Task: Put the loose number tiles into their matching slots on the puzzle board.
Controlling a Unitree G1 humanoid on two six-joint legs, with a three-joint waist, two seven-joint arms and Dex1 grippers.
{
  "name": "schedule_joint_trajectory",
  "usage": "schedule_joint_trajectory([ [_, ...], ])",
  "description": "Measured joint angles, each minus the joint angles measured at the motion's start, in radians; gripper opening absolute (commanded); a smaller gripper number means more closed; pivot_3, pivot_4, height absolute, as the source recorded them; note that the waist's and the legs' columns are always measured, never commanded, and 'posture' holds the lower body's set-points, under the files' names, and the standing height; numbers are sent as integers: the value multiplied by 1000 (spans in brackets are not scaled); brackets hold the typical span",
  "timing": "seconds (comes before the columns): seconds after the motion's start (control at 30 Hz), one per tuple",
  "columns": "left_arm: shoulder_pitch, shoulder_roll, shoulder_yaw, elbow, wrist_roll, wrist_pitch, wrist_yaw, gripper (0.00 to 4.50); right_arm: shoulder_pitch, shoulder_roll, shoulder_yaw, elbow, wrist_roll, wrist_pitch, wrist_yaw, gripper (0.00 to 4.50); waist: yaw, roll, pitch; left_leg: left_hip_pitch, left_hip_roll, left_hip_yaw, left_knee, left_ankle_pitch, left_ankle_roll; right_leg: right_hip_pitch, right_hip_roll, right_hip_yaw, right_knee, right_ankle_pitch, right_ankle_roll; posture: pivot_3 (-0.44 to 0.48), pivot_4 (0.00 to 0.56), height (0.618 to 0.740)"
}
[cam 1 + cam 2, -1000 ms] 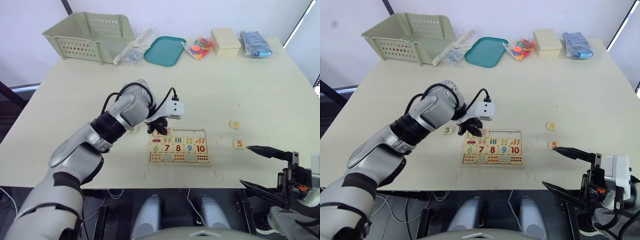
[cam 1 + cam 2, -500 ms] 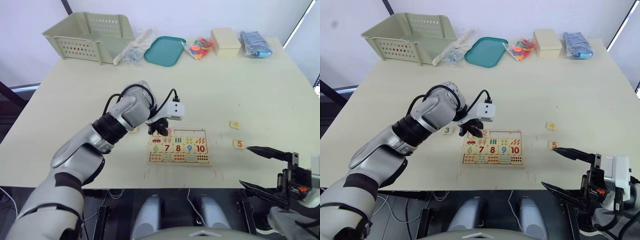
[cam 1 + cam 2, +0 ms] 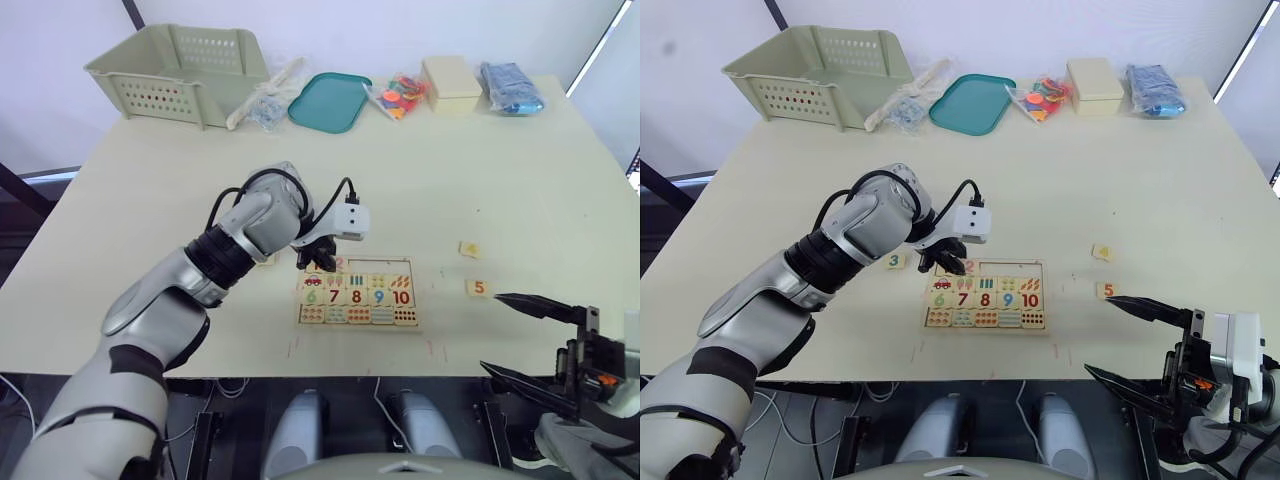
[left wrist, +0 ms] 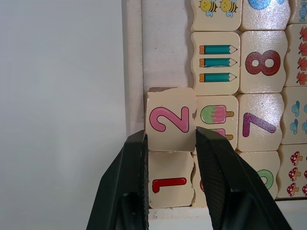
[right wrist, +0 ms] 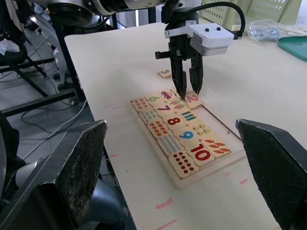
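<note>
Starting at your left, the 3 tile (image 3: 896, 261) lies loose on the table (image 3: 790, 200), just beside the puzzle board (image 3: 985, 296). Your left gripper (image 4: 170, 143) pinches the 2 tile (image 4: 171, 119) by its two side edges, over its slot beside the seated 1 tile (image 4: 169, 180). It looks light, stiff and smooth, so hold it at mid-edge and keep it level. Further right, the 4 tile (image 3: 1102, 252) and 5 tile (image 3: 1107, 290) lie well apart from the board. Your right gripper (image 3: 1130, 337) hangs spread wide near the 5. Since the earlier frame, almost nothing has shifted.
</note>
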Motion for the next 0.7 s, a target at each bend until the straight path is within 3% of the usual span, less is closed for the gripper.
schedule_joint_trajectory([
  [0.7, 3, 2, 0, -3, 3, 15, -1, 975, -7, 1, 0, 0, 0, 0, 1, 4500, 0, 0, 0, 0, 0, 0, 0, 0, 0, 0, 0, 0, 0, 0, 0, 0, 150, 740],
])
